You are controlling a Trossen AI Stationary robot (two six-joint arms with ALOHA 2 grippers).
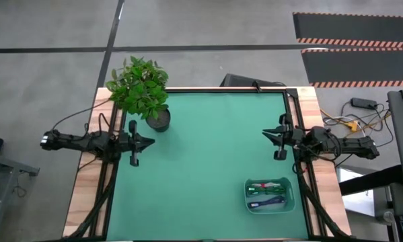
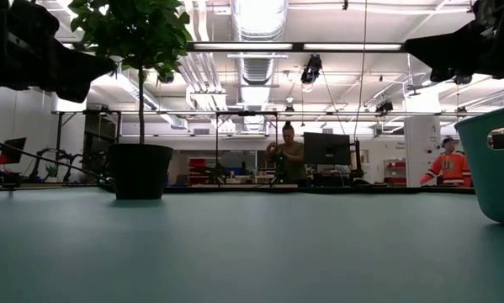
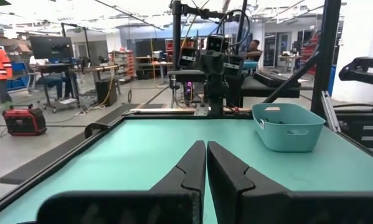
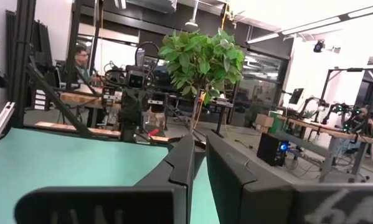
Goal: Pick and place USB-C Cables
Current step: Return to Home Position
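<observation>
The USB-C cables (image 1: 268, 193) lie together inside a teal bin (image 1: 290, 195) on the green mat near the table's right near corner: a white one with red (image 1: 262, 185), a green one (image 1: 255, 194) and a dark blue one (image 1: 274, 199) show. My left gripper (image 1: 150, 141) hovers shut at the table's left side, beside the plant pot. My right gripper (image 1: 267, 134) hovers shut at the right side, just beyond the bin's far end. Both point toward the table's middle and hold nothing. The left wrist view shows the bin (image 3: 289, 127) from the side, its contents hidden.
A potted plant (image 1: 140, 87) in a black pot (image 1: 158, 119) stands on the mat at the far left, close to my left gripper. The mat's middle (image 1: 208, 154) is bare. Wooden table edges and black frame rails run along both sides. People show in the room beyond.
</observation>
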